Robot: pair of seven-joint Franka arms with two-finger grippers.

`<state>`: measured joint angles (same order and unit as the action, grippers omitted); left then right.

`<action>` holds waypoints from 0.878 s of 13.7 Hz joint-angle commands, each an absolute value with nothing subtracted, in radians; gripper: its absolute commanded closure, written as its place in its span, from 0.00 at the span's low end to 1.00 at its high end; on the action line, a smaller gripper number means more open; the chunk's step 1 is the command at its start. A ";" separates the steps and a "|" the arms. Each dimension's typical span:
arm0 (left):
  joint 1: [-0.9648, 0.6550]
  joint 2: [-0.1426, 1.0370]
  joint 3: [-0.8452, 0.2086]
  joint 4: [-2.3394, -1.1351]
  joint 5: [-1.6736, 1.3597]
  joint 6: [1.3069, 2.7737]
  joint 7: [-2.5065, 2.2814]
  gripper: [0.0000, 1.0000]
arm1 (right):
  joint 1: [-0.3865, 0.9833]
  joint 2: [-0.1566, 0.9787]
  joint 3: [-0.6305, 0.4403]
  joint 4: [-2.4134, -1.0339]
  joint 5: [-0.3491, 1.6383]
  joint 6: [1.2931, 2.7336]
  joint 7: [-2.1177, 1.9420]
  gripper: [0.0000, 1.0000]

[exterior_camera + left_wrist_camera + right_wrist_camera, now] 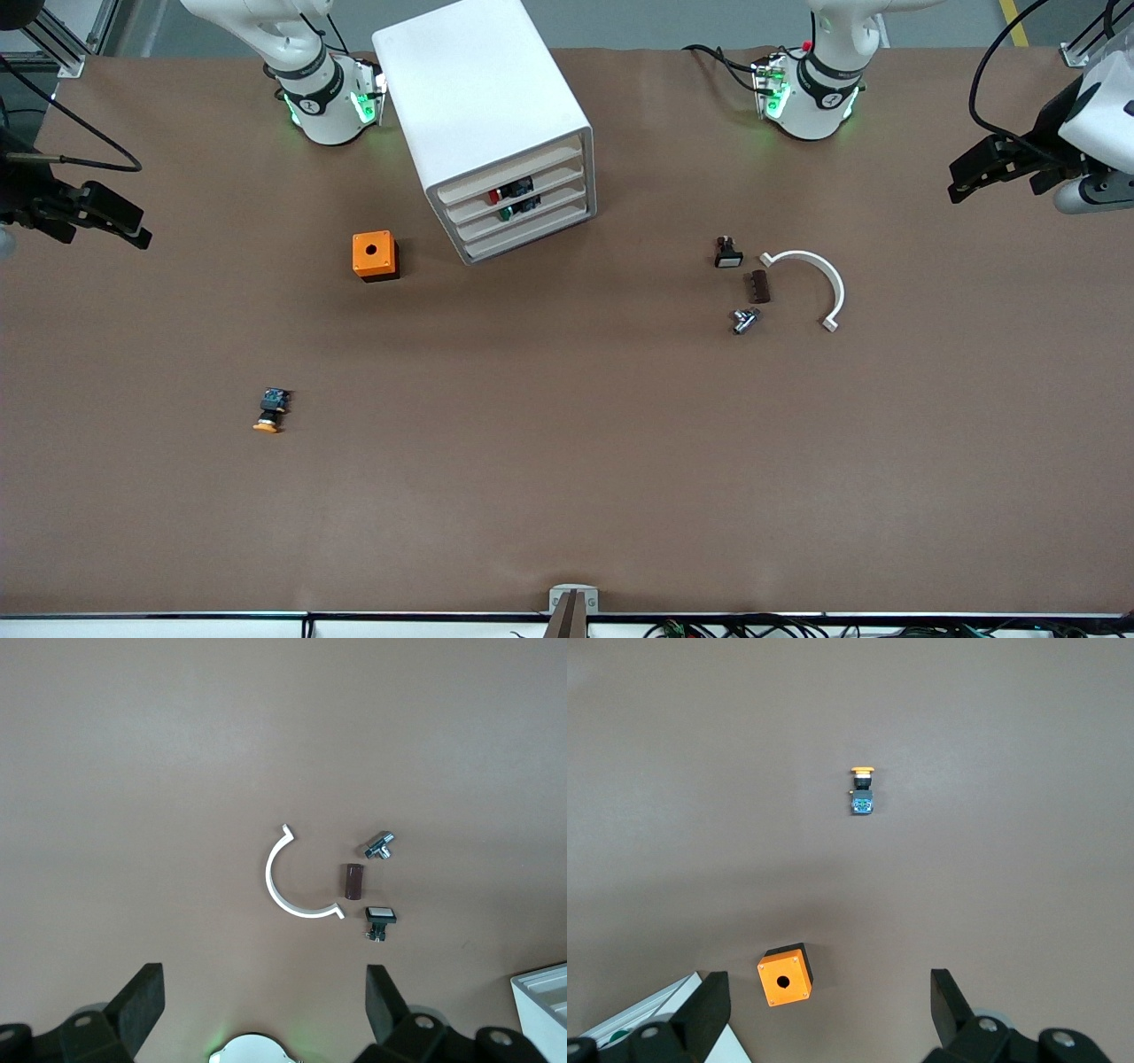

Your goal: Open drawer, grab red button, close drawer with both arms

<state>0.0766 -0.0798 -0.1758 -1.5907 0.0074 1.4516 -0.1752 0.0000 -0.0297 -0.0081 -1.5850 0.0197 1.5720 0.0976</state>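
No step of the task appears begun: all four drawers of the white cabinet (pixel 496 124) sit flush, and the drawer (pixel 518 193) in question, second from the top, is shut. The button (pixel 494 195), red-capped, lies inside that drawer, visible through its front slot; a green-capped switch (pixel 505 213) lies in the drawer below. The left tool (pixel 1005 167) hangs high over the left arm's end of the desk (pixel 567 496), fingers spread wide and empty in the left wrist view. The right tool (pixel 84 215) hangs over the right arm's end, likewise spread and empty. In my judgement the opening step is yet to begin; the next move calls for one tool to descend to the cabinet front and catch the low lip of the second drawer, while the other stands ready to reach in. Count: one cabinet, four drawers, one red button, one green switch, one orange-capped switch (pixel 271 412) loose on the desk, one orange box (pixel 375 256), one white curved clip (pixel 815 282), one small black switch (pixel 727 253), one brown block (pixel 759 286), one metal fitting (pixel 744 320).
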 commanded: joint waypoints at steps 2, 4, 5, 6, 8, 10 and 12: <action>0.083 -0.071 -0.178 -1.562 0.018 1.427 -0.155 0.00 | -0.021 -0.051 0.006 -1.603 0.025 1.575 0.101 0.00; 0.080 -0.058 -0.178 -1.556 0.018 1.427 -0.156 0.00 | -0.022 -0.049 0.006 -1.603 0.026 1.575 0.101 0.00; 0.074 -0.043 -0.178 -1.543 0.018 1.427 -0.156 0.00 | -0.021 -0.049 0.006 -1.603 0.026 1.575 0.101 0.00; 0.071 -0.023 -0.178 -1.539 0.018 1.427 -0.156 0.00 | -0.021 -0.049 0.006 -1.603 0.026 1.575 0.101 0.00; 0.069 0.038 -0.179 -1.543 0.015 1.427 -0.153 0.00 | -0.025 -0.049 0.006 -1.603 0.026 1.577 0.101 0.00; 0.046 0.087 -0.192 -1.543 0.015 1.427 -0.172 0.00 | -0.021 -0.049 0.006 -1.603 0.026 1.575 0.101 0.00; 0.035 0.149 -0.196 -1.546 0.012 1.427 -0.176 0.00 | -0.020 -0.049 0.005 -1.603 0.026 1.574 0.101 0.00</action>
